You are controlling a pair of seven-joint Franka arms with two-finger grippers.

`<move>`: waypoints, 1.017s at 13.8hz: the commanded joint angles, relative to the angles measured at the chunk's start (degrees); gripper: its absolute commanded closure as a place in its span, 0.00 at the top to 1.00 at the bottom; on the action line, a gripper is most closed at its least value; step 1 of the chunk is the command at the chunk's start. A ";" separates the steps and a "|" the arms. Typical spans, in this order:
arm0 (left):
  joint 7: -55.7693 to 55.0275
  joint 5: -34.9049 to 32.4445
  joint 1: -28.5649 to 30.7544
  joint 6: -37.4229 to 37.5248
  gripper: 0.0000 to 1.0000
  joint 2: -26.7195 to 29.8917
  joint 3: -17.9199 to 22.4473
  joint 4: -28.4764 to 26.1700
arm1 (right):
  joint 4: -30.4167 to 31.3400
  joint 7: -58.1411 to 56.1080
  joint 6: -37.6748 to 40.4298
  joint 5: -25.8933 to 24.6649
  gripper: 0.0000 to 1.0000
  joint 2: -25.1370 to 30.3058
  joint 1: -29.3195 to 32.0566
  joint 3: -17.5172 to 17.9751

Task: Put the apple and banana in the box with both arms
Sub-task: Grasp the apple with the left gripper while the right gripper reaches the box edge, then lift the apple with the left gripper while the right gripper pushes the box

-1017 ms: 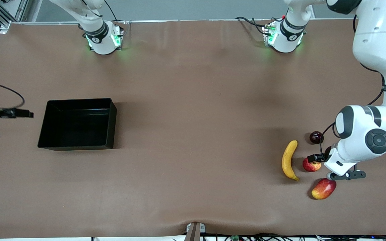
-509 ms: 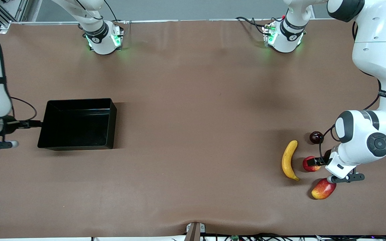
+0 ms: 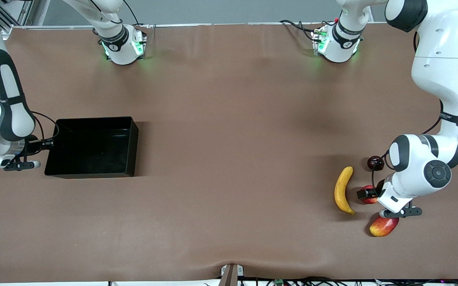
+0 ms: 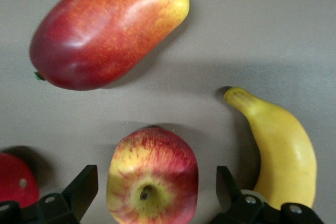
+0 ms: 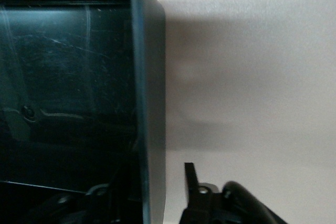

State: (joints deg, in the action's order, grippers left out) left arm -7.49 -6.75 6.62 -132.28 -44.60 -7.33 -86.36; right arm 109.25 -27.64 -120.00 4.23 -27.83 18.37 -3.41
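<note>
Apple (image 4: 152, 178) on table beside banana (image 3: 343, 190), now bracketed by open left gripper (image 4: 155, 190) that just descended; right gripper (image 5: 149, 192) moved in, open astride box (image 3: 60, 172) wall.

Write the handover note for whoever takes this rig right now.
Left claw: open, straddling the small streaked red-yellow apple, not yet closed.
Right claw: open, astride the wall of the shallow black plastic box at the right arm's end.
Curved yellow banana: on the table beside the apple.
Done: nothing boxed.
Left: grasp the apple, carry it to the box, then the banana.
</note>
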 commanded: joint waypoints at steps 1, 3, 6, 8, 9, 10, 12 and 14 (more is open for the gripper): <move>1.34 0.42 -0.11 -0.70 0.32 -0.76 0.12 0.67 | 1.58 -1.19 -0.06 1.21 0.00 1.46 1.23 1.04; 1.16 0.33 -0.11 -0.61 0.00 0.12 0.03 0.76 | 0.97 -1.18 2.56 1.39 0.00 1.63 1.05 1.13; 1.07 -0.11 -0.11 1.66 0.00 3.10 -1.02 0.59 | -2.62 -1.10 10.28 4.54 0.00 2.25 0.53 1.48; -0.24 0.16 -1.16 9.45 0.00 7.66 -2.42 0.41 | -7.01 -0.57 16.96 4.82 0.00 2.42 -0.17 2.53; -1.64 0.16 -1.60 12.89 0.00 10.20 -3.13 0.14 | -8.86 -0.40 19.60 4.99 0.00 2.51 -0.96 2.62; -3.57 0.07 -1.87 16.66 0.00 12.49 -3.92 0.06 | -10.27 -0.31 21.98 6.12 0.00 2.60 -1.92 2.62; -6.04 0.16 -1.78 21.69 0.00 16.71 -5.93 -0.99 | -11.43 1.52 24.72 7.97 0.00 3.65 -4.56 2.62; -6.66 0.16 -1.78 22.15 0.00 21.28 -6.47 -4.24 | -11.52 7.31 24.81 8.16 0.00 4.97 -9.20 2.71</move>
State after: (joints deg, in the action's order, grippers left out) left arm -13.47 -6.75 4.39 -110.52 -28.56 -13.51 -85.47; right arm 97.74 -24.57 -96.75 11.07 -24.95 12.90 -0.71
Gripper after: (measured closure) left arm 0.322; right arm 0.960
